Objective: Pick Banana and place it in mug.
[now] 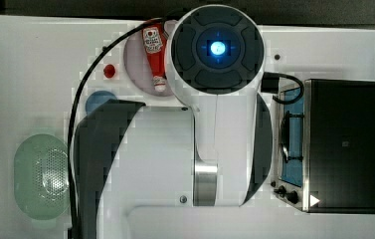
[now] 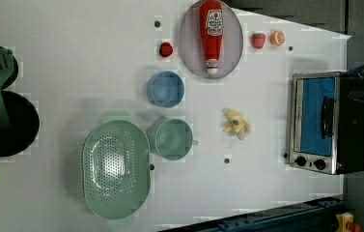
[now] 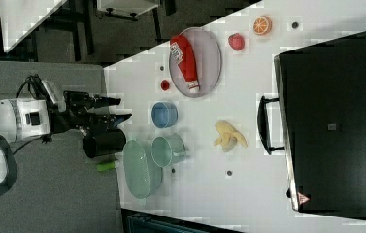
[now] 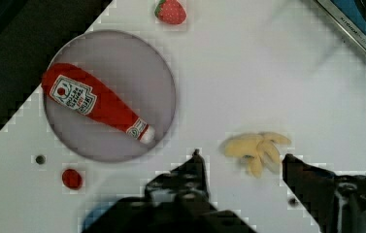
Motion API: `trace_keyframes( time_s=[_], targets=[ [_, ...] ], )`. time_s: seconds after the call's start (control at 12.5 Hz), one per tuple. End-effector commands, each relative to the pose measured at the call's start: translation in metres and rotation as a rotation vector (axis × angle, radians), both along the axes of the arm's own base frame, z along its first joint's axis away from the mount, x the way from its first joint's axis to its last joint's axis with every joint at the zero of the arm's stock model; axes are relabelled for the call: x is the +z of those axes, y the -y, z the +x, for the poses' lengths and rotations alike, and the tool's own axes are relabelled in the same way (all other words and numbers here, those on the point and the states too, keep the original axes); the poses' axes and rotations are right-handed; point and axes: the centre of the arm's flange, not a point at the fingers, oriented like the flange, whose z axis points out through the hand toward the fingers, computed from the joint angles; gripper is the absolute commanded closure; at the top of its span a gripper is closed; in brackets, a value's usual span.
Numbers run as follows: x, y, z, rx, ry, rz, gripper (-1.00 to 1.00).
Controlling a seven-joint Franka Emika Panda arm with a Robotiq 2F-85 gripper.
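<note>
A peeled yellow banana (image 2: pixel 236 123) lies on the white table between the mug and the toaster oven. It also shows as the banana (image 3: pixel 229 135) and the banana (image 4: pixel 258 148). The pale mint-green mug (image 2: pixel 172 139) stands upright and empty beside the colander, its short handle toward the banana; the mug (image 3: pixel 168 150) is the same one. My gripper (image 4: pixel 243 160) is open, well above the table, and the banana appears between its two dark fingertips in the wrist view. In the right view the gripper (image 3: pixel 124 109) hangs at the end of the arm, left of the blue cup.
A blue cup (image 2: pixel 165 89) stands near the mug. A green colander (image 2: pixel 116 169) touches the mug's side. A ketchup bottle (image 2: pixel 212 34) lies on a grey plate (image 2: pixel 189 53). A toaster oven (image 2: pixel 322 123), strawberry (image 2: pixel 258 40), orange (image 2: pixel 277 37) and black pan (image 2: pixel 6 123) ring the table.
</note>
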Motion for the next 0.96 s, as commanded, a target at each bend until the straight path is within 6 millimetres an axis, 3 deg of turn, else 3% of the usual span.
trace_keyframes(
  time_s=[0.08, 0.24, 0.48, 0.96],
  targets=[
    [0.068, 0.016, -0.119, -0.054, -0.074, 0.017, -0.59],
    [0.064, 0.016, -0.119, -0.054, -0.083, 0.017, -0.99],
    [0.03, 0.016, -0.111, -0.053, -0.132, 0.017, -1.0],
    [-0.097, 0.01, -0.083, 0.067, -0.106, 0.018, -1.0]
  ],
)
